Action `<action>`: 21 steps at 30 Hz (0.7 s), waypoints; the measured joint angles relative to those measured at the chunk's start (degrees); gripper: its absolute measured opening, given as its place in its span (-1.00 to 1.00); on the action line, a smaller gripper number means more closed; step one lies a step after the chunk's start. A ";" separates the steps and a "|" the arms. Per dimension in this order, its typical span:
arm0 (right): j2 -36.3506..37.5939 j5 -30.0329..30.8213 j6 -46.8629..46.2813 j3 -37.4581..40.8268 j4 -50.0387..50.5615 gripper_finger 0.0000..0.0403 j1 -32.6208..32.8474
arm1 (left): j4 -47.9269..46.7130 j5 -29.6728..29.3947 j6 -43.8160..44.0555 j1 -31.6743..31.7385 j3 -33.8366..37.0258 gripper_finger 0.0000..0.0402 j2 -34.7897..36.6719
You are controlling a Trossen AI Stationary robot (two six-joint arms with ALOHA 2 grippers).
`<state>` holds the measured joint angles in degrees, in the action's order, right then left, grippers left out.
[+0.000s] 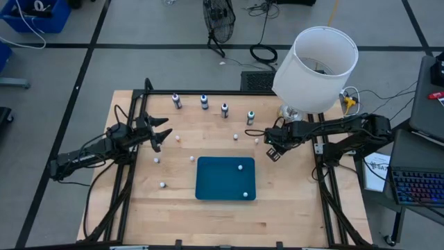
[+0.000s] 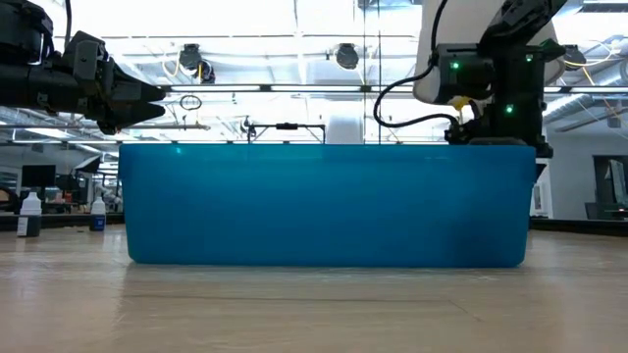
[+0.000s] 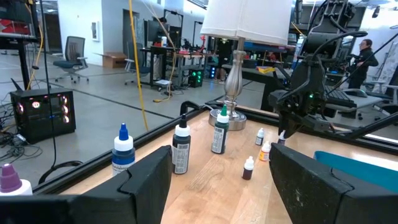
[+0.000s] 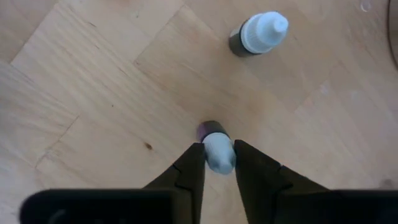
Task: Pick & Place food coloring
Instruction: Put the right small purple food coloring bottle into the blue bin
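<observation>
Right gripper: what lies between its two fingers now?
One tiny food coloring bottle, its whitish cap pinched by the right gripper; the right wrist view shows it.

A deep teal-blue rectangular tray (image 1: pixel 208 182) sits on the pale blond wooden tabletop (image 1: pixel 208 215). The tiny food coloring bottles (image 4: pixel 256 34) have dark bodies and whitish caps. The drum lampshade (image 1: pixel 316 69) is white; the arms are black.

Even, bright overhead light fills the scene. In the low view, ceiling lights (image 2: pixel 339 54) along the top blow out to white glare, and the near tabletop (image 2: pixel 314 314) at the bottom blurs. The right wrist view is crisp at centre, with soft shadows.
</observation>
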<state>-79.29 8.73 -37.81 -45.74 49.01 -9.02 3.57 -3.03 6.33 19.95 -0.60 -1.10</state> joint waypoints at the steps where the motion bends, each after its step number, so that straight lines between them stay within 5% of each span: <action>1: 0.02 0.02 0.45 -0.02 -0.13 -0.71 0.00 | 0.00 0.00 0.02 0.01 0.00 0.34 0.00; 12: 2.54 -1.48 1.89 -2.17 -0.72 -0.81 4.21 | 0.00 0.00 0.02 0.01 0.00 0.34 0.00; 21: 3.68 0.27 -0.74 -18.16 -1.23 -0.81 16.15 | 0.01 0.00 0.02 0.01 -0.01 0.34 0.00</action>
<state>-75.61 9.00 -38.55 -63.89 47.78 7.14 3.58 -3.03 6.34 19.97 -0.61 -1.10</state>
